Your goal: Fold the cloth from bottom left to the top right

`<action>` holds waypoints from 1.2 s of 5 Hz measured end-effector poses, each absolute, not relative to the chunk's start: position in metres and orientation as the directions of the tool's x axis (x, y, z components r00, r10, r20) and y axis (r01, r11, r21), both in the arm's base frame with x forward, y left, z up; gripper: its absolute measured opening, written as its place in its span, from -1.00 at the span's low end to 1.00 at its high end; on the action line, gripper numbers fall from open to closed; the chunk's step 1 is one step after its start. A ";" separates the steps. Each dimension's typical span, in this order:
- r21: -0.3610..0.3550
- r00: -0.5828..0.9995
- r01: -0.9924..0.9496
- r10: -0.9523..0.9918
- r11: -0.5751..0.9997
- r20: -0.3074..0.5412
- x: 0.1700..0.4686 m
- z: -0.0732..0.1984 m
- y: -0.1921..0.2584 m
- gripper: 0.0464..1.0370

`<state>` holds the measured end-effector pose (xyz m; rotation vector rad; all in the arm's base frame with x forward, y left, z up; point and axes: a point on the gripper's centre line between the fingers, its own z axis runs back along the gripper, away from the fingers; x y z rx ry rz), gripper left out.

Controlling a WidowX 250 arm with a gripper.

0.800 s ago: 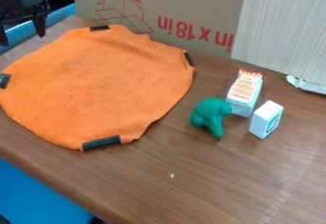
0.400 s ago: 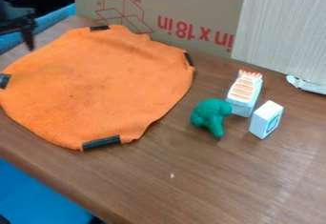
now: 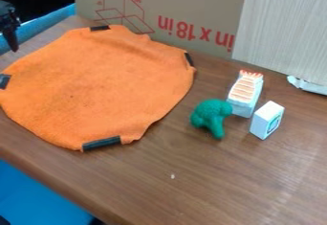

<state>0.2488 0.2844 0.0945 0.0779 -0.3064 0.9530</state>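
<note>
At the upper left edge of the view, the black gripper (image 3: 9, 30) hangs partly cut off by the frame, above and to the left of the cloth and apart from it. The orange cloth (image 3: 99, 87) lies spread out flat on the brown table, roughly round, with a slightly wavy rim. Dark strips mark its rim at the top, right, bottom and left.
Right of the cloth stand a green broccoli-like toy (image 3: 211, 118), a white toy with orange stripes (image 3: 245, 94) and a small white box (image 3: 267, 119). A cardboard box (image 3: 172, 8) and a pale panel (image 3: 284, 32) rise behind the brown table (image 3: 211, 185).
My gripper has moved left and slightly down, further out past the view's left edge. The cloth and the toys have stayed where they were.
</note>
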 end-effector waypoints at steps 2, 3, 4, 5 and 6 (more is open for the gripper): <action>0.004 0.608 -0.771 0.735 0.637 0.300 0.246 0.079 0.279 0.93; 0.015 0.623 -0.760 0.720 0.650 0.306 0.247 0.075 0.275 0.93; 0.019 0.622 -0.761 0.722 0.648 0.303 0.245 0.068 0.275 0.93; 0.021 0.607 -0.773 0.730 0.634 0.314 0.245 0.065 0.276 0.93; 0.018 0.601 -0.778 0.734 0.629 0.317 0.246 0.064 0.277 0.93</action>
